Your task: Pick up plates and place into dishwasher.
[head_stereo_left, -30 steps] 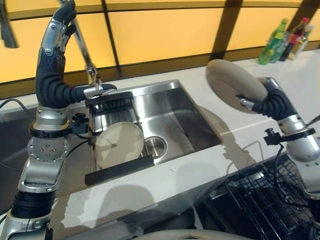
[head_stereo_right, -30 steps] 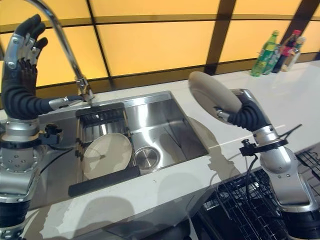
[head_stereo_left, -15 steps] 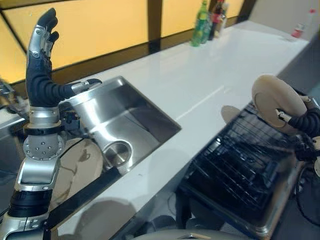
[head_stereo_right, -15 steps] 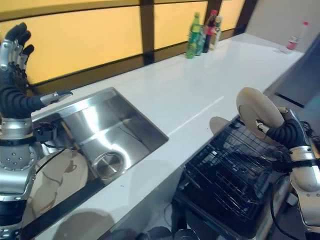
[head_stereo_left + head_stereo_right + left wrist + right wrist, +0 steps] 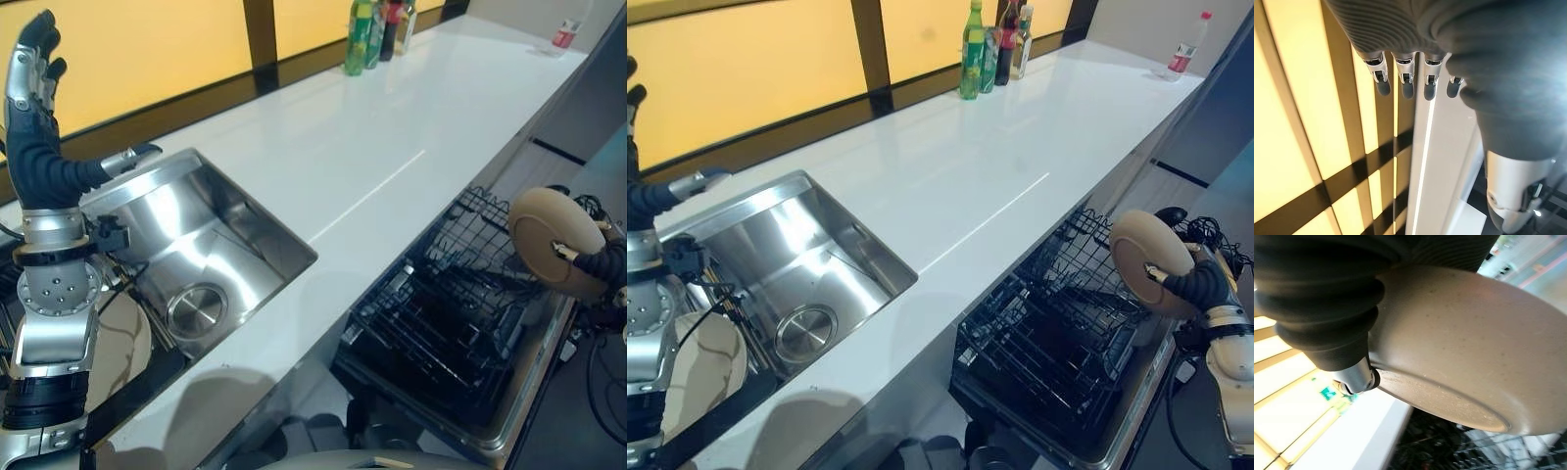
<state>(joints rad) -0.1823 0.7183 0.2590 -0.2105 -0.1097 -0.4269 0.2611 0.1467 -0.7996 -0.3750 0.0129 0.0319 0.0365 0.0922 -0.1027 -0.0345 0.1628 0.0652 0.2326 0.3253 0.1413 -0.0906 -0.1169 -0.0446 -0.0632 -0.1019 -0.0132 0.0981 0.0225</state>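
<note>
At the far left, the left hand [image 5: 34, 73] is raised upright above the stainless steel sink [image 5: 211, 230], fingers straight and released, holding nothing. A beige round plate [image 5: 705, 367] leans in the sink's near-left corner behind the arm. The white glossy countertop [image 5: 343, 147] stretches to the right, with green and dark bottles [image 5: 994, 39] at its far edge. Below the counter's near right side, the black wire dishwasher rack [image 5: 460, 313] is pulled out. At the rack's right edge, the right hand [image 5: 1195, 286] grasps a tan round plate [image 5: 554, 240], held on edge above the rack.
</note>
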